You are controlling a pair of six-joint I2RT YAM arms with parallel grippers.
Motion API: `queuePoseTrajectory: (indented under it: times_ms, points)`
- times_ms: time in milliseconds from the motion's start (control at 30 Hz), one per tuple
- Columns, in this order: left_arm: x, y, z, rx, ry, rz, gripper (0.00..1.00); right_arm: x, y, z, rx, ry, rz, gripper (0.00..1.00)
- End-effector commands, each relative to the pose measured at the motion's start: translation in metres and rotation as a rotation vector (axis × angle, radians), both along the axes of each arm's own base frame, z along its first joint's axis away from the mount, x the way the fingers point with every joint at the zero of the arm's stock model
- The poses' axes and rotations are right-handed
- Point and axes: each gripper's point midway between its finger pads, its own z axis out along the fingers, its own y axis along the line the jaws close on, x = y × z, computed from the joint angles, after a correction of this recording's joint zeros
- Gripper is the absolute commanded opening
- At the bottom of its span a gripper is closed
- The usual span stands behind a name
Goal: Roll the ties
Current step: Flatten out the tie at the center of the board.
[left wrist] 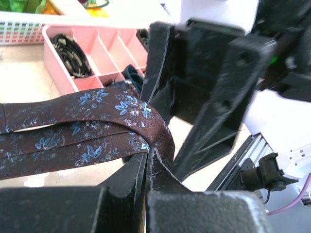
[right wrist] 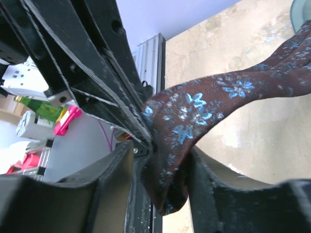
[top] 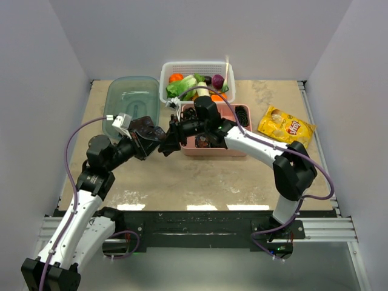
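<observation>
Mid-table, left of the pink organizer (top: 215, 151), your left gripper (left wrist: 147, 158) pinches the fold of the maroon floral tie (left wrist: 73, 121). Right gripper (right wrist: 163, 162) straddles it, grip unclear. Close fully before twisting, keep layers aligned.

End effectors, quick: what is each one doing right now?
Left end effector: closed, pinching the brown floral tie.
Right end effector: partly open around that tie.

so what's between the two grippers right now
The folded end of the brown flowered tie: the left gripper pinches it and the right gripper straddles it, with no bare gap between them. It shows clearest in both wrist views.
</observation>
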Motion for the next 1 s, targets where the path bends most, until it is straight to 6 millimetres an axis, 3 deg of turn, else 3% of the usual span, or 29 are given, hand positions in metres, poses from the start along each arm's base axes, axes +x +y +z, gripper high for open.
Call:
queuePoseTrajectory:
  times_ms: [0, 100, 133, 233, 300, 400, 433, 500, 533, 633, 867, 967]
  points:
    - [0.003, -0.007, 0.046, -0.076, -0.124, -0.033, 0.0, -0.009, 0.002, 0.009, 0.049, 0.023, 0.066, 0.4]
    - [0.005, -0.01, 0.049, -0.091, -0.127, -0.049, 0.0, -0.01, 0.003, 0.013, 0.064, 0.03, 0.075, 0.29]
    - [0.005, -0.01, 0.049, -0.093, -0.128, -0.051, 0.0, -0.01, 0.003, 0.013, 0.067, 0.033, 0.075, 0.18]
    - [0.007, -0.009, 0.049, -0.089, -0.127, -0.038, 0.0, -0.008, 0.003, 0.018, 0.077, 0.033, 0.066, 0.01]
    - [0.01, -0.005, 0.052, -0.081, -0.133, -0.01, 0.0, -0.005, 0.002, 0.021, 0.078, 0.031, 0.047, 0.0]
    - [0.018, 0.004, 0.057, -0.049, -0.136, 0.062, 0.1, 0.007, 0.0, 0.026, 0.08, 0.037, -0.02, 0.0]
    - [0.019, 0.008, 0.051, -0.027, -0.109, 0.081, 0.25, 0.015, -0.004, 0.027, 0.082, 0.04, -0.047, 0.0]
    - [0.024, 0.015, 0.065, -0.021, -0.131, 0.132, 0.49, 0.027, -0.009, 0.034, 0.09, 0.058, -0.113, 0.0]
    - [0.025, 0.017, 0.067, -0.015, -0.13, 0.143, 0.69, 0.044, -0.016, 0.033, 0.085, 0.068, -0.189, 0.0]
    - [0.029, 0.019, 0.082, -0.032, -0.148, 0.167, 0.95, 0.072, -0.039, 0.046, 0.121, 0.112, -0.34, 0.0]
    - [0.039, -0.004, 0.089, -0.08, -0.165, 0.046, 0.96, 0.122, -0.106, 0.082, 0.172, 0.236, -0.839, 0.0]
    - [0.044, -0.018, 0.089, -0.102, -0.151, -0.036, 0.96, 0.122, -0.12, 0.099, 0.233, 0.309, -0.932, 0.0]
